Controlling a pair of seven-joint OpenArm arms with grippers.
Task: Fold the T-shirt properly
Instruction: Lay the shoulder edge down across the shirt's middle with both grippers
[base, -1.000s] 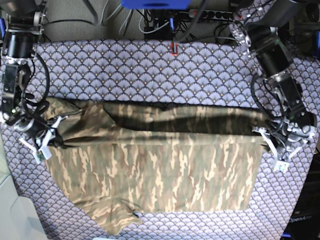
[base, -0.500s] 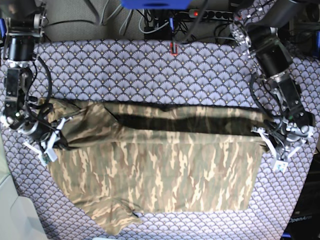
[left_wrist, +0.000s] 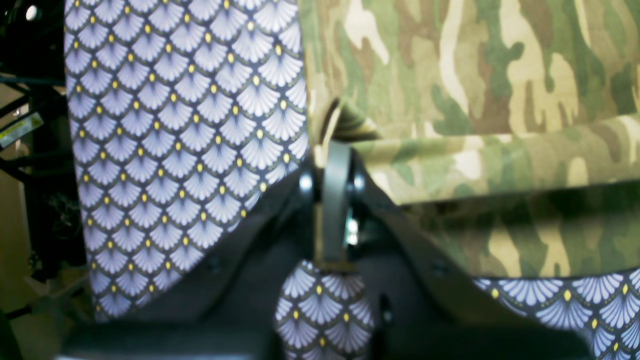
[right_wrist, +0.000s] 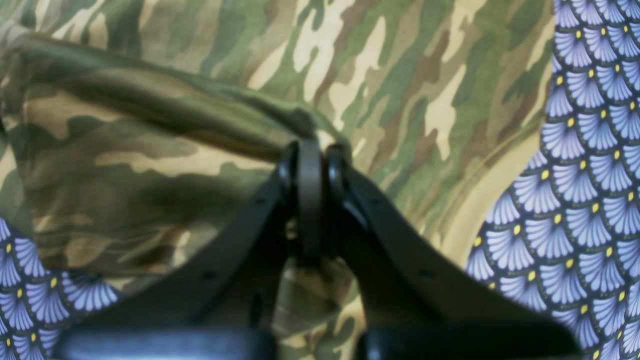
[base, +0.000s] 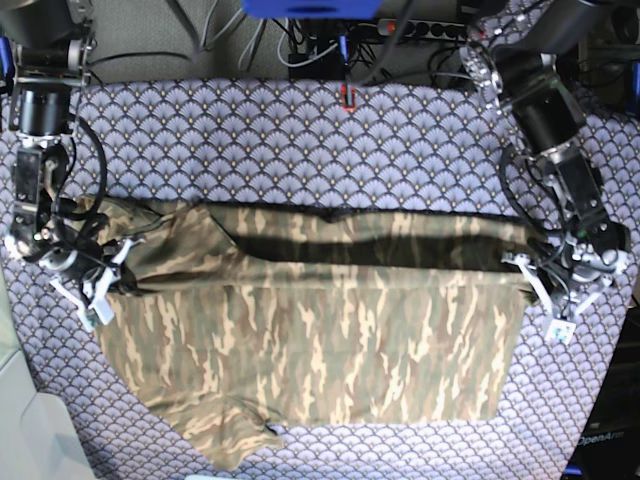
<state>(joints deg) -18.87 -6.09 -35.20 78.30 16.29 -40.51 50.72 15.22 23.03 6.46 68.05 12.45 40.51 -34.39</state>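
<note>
Both sets of fingers stay clamped on the T-shirt (base: 320, 340): left gripper (base: 545, 290) at one end of the fold, right gripper (base: 100, 285) at the other. Fold carried halfway across; shirt lies on the surface (base: 300, 140) except for its raised, held edge.

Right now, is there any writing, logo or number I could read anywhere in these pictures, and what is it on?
"OpenArm", partly cut off: pale lettering on the dark robot base at the base view's lower right corner.
Yellow label on the dark frame at the left wrist view's edge: too blurred to read.
T-shirt: camouflage only, no text.
Table cloth: fan pattern only, no text.
</note>
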